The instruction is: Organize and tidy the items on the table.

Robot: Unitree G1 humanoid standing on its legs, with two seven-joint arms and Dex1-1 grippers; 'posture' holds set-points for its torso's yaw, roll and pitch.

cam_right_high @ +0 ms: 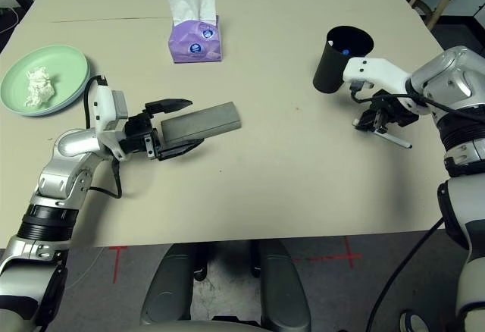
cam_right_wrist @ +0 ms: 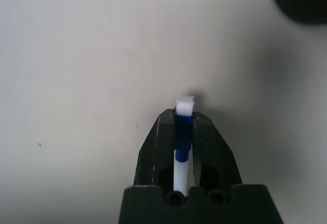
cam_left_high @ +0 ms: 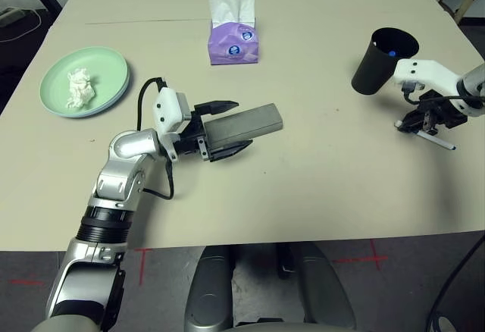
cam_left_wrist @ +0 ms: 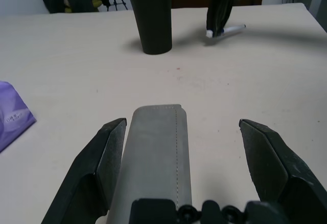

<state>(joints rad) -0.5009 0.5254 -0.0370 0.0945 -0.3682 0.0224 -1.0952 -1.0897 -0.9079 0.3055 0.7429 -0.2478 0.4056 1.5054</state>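
Both claws are over the table [cam_left_high: 318,195]. Left gripper [cam_left_high: 227,127] lies level near the middle, pointing right, its two black fingers [cam_left_wrist: 102,157] spread wide. Between them sits the grey glasses case [cam_left_high: 242,126], flat on the tabletop and running lengthwise out past the fingertips. It lies close against one finger, while the other stands clear of it with a gap showing.

Right gripper [cam_left_high: 418,123] hangs above the right side, pointing down, its fingers pressed together on a white pen [cam_right_wrist: 181,147] with a blue band. The pen juts out from the claw toward the near right, slanting down to the table. Whether its tip touches the surface is hard to tell.

Just to the left of that claw, slightly farther away, stands the black cup [cam_left_high: 383,61], upright, with something blue showing inside its rim.

On the far left, a pale green plate [cam_left_high: 114,67] holds a crumpled tissue wad [cam_left_high: 80,88]. At the far middle stands a purple tissue pack [cam_left_high: 234,42] with a white sheet sticking up from it.
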